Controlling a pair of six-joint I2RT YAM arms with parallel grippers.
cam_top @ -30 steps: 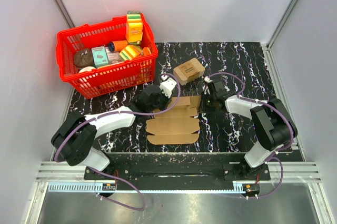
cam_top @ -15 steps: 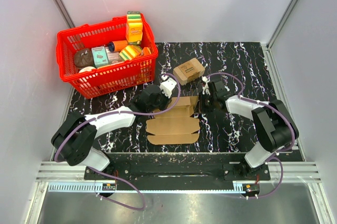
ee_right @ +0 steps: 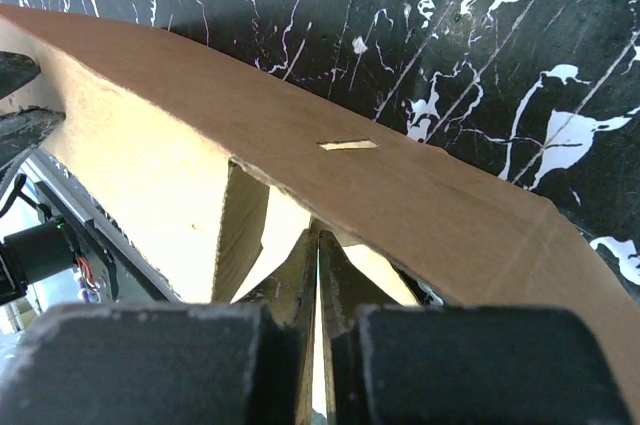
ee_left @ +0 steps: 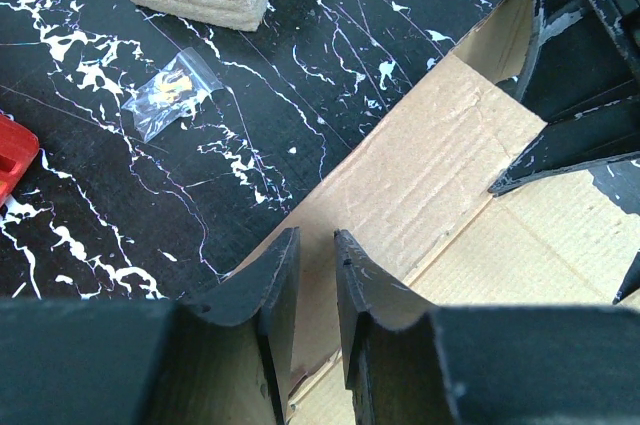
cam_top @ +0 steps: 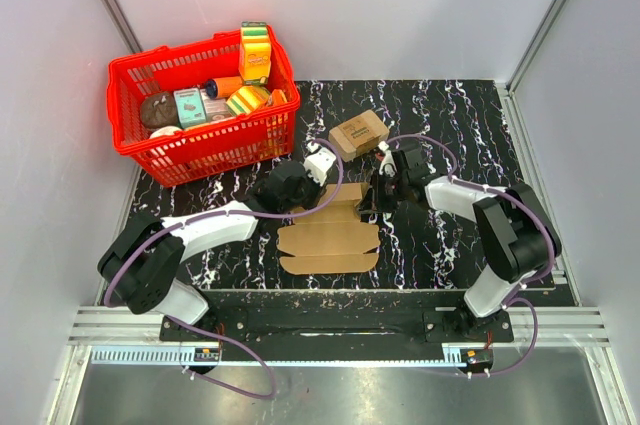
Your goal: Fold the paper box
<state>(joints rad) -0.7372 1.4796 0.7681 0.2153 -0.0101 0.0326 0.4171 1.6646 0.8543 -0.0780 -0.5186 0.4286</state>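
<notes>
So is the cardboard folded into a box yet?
Not yet. The cardboard lies mostly spread flat on the table, with only its far flap lifted up.

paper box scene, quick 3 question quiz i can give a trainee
1. True or false: the paper box is already folded into a closed box.
2. The right gripper has its jaws: A wide open, B shut, C hidden from every view.
3. What stands on the table just beyond the paper box's far edge?
Key: 1 false, it is a mostly flat sheet with its far flap raised. 2 B. 3 the small printed cardboard box.
</notes>
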